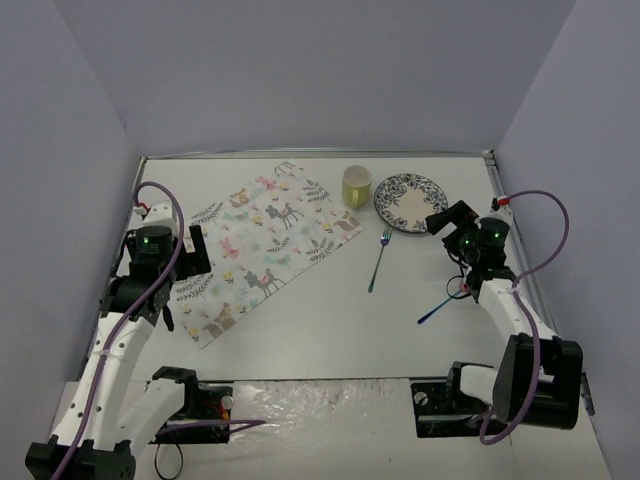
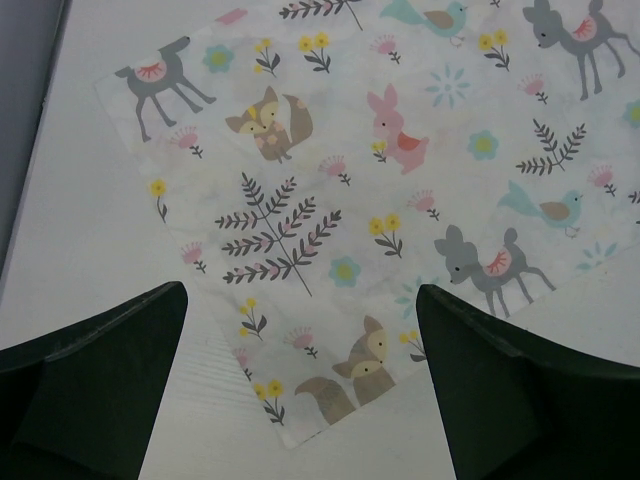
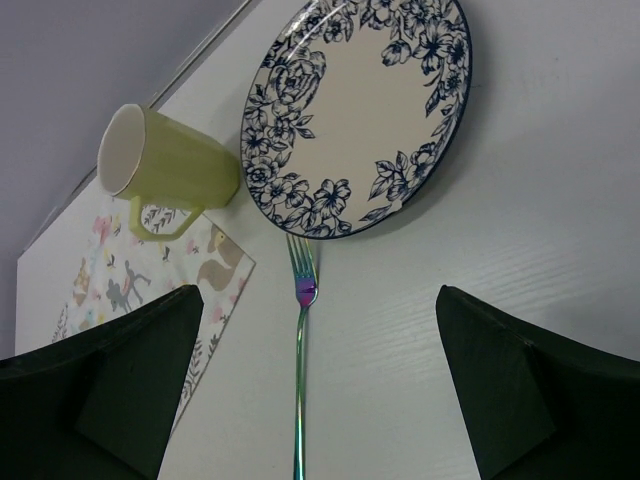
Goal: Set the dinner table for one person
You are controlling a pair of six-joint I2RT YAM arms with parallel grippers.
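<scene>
The white dinner table [image 1: 330, 330] holds a floral animal-print placemat [image 1: 265, 250] lying at an angle on the left. A yellow-green cup [image 1: 357, 186] and a blue-patterned plate [image 1: 411, 202] stand at the back. An iridescent fork [image 1: 379, 259] lies in front of the plate. My left gripper [image 1: 193, 250] is open and empty over the placemat's near-left corner [image 2: 300, 400]. My right gripper [image 1: 440, 222] is open and empty beside the plate. In the right wrist view the fork [image 3: 300, 380] lies between my fingers [image 3: 130, 380], below the plate [image 3: 350, 110] and cup [image 3: 170, 165].
A second iridescent utensil [image 1: 440, 308] lies by the right arm, partly hidden by it. Grey walls close in the table on three sides. The table's metal rim [image 1: 494, 170] runs along the right edge.
</scene>
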